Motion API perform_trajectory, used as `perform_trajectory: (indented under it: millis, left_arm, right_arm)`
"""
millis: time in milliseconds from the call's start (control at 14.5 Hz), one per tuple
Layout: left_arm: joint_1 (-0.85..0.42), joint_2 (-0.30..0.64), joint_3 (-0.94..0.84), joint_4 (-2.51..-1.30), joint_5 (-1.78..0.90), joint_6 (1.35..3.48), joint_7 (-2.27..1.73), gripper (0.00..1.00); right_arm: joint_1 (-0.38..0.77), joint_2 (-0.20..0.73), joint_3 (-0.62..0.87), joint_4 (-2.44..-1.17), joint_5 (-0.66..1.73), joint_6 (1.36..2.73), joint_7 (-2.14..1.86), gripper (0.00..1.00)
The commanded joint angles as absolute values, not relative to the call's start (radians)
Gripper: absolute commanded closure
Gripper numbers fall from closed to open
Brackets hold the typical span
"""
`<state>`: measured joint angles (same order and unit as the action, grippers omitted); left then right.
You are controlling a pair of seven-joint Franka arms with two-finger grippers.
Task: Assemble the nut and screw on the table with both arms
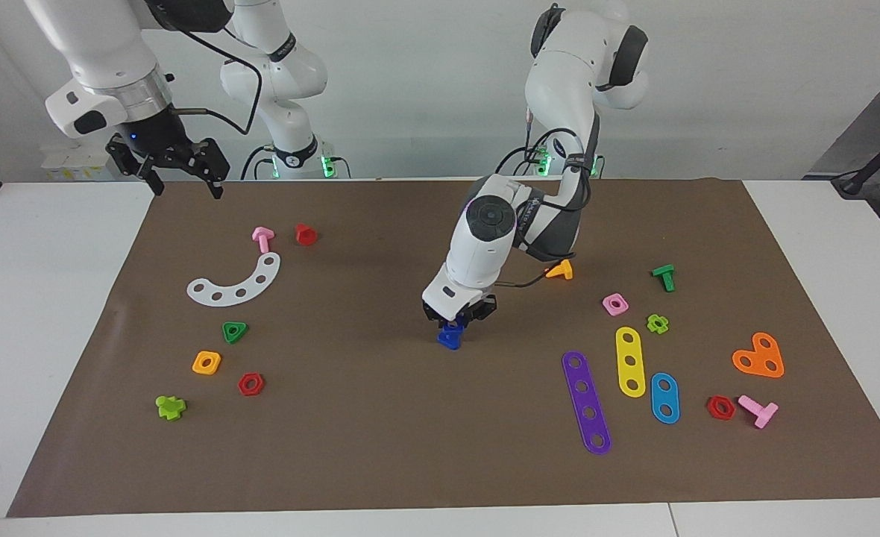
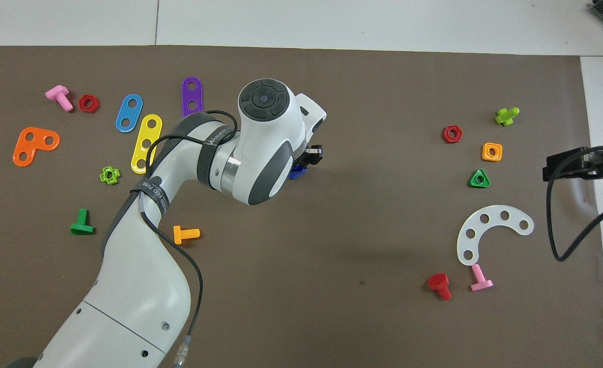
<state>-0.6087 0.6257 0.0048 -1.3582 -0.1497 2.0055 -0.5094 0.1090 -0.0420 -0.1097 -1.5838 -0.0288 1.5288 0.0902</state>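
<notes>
Centrally, left pincer (image 1: 456, 322) clamped on screw (image 1: 450, 338); right pincer (image 1: 180, 165) apart, waiting over mat (image 1: 380, 440) corner.

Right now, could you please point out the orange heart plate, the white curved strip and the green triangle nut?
orange heart plate (image 1: 759, 356), facing view, its middle.
white curved strip (image 1: 240, 282), facing view, mid-arc.
green triangle nut (image 1: 235, 332), facing view, its rim.

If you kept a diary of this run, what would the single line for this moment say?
left gripper: shut on screw, over bare mid-mat | right gripper: open, waiting over mat corner | stage: holding screw
</notes>
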Motion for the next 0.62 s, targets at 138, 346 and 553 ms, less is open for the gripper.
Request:
perform_trajectory:
  millis: [138, 346, 553]
  left_arm:
    - [-0.623, 0.657, 0.023, -1.319, -0.166, 1.985, -0.518, 0.71]
    - [-0.623, 0.658, 0.023, -1.324, -0.164, 1.987, -0.518, 0.72]
    - [-0.623, 0.658, 0.023, -1.331, -0.163, 2.002, -0.518, 0.72]
  right_arm:
    - [0.101, -0.063, -0.104, -1.605, -0.014, 1.529, 0.089, 0.0]
    - [0.101, -0.063, -0.104, -1.605, -0.014, 1.529, 0.089, 0.0]
    - [0.101, -0.063, -0.104, -1.605, -0.014, 1.529, 0.089, 0.0]
